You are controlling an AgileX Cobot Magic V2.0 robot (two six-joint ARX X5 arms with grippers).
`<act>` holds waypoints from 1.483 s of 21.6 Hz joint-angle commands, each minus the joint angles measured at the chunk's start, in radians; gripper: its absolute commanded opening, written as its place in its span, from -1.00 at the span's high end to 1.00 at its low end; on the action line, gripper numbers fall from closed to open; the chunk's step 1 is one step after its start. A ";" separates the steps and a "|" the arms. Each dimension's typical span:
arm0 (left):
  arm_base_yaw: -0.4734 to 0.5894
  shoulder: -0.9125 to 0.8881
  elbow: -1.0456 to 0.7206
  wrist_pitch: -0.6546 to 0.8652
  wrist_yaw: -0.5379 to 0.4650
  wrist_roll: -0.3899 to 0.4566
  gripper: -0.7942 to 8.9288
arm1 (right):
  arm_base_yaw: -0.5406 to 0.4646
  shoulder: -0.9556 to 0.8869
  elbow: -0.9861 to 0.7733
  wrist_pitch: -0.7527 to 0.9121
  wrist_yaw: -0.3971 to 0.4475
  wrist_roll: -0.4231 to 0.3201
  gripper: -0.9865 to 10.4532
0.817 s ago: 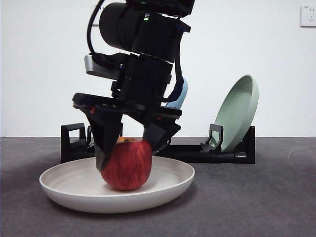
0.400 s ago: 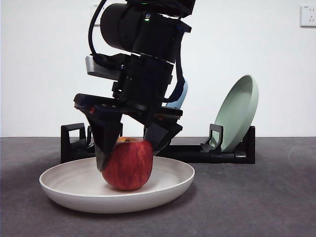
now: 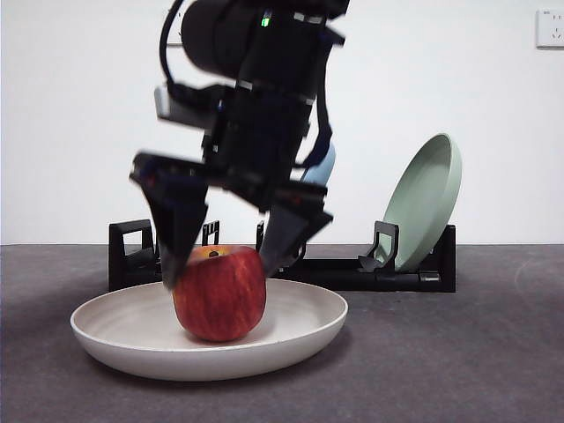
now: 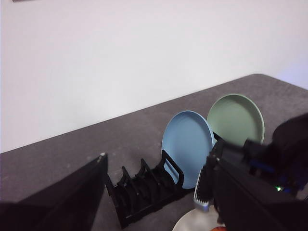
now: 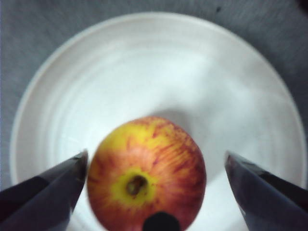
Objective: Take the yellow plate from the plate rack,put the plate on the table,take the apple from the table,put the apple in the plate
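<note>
- I see the apple (image 3: 219, 293) sitting in the plate (image 3: 300, 339) on the counter (image 3: 458, 352).
- Right pincer (image 3: 225, 257) is spread open, straddling the apple's top, jaws clear on both sides.
- Left pincer (image 4: 154, 192) is up high, jaws apart, gripping nothing.
- Rack (image 3: 352, 271) stands behind.

- A bare robot test room or lab, not a home.
- Plain white wall (image 3: 493, 97) with two wall sockets (image 3: 550, 27) behind the dark grey table (image 3: 458, 352).
- Only a staged plate rack (image 3: 352, 269) near the far edge.
</note>
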 commanded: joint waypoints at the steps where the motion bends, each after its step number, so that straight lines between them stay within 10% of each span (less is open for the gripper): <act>1: 0.000 0.034 -0.005 0.001 -0.002 -0.007 0.13 | 0.000 -0.068 0.008 -0.002 0.001 0.002 0.00; 13: 0.014 0.291 -0.005 0.002 0.002 0.100 0.14 | -0.083 -0.364 0.008 -0.108 0.008 -0.036 0.05; 16: 0.036 0.367 -0.005 0.001 0.025 0.152 0.57 | -0.133 -0.443 0.008 -0.158 0.008 -0.041 0.42; 19: 0.097 0.434 -0.005 0.000 0.115 0.212 0.86 | -0.201 -0.525 0.008 -0.222 0.007 -0.100 0.86; 23: 0.258 0.473 -0.005 -0.049 0.410 0.352 0.86 | -0.318 -0.605 0.008 -0.304 0.008 -0.114 0.85; 32: 0.714 0.474 -0.005 0.035 0.795 0.210 0.86 | -0.576 -0.710 0.006 -0.351 0.003 -0.109 0.85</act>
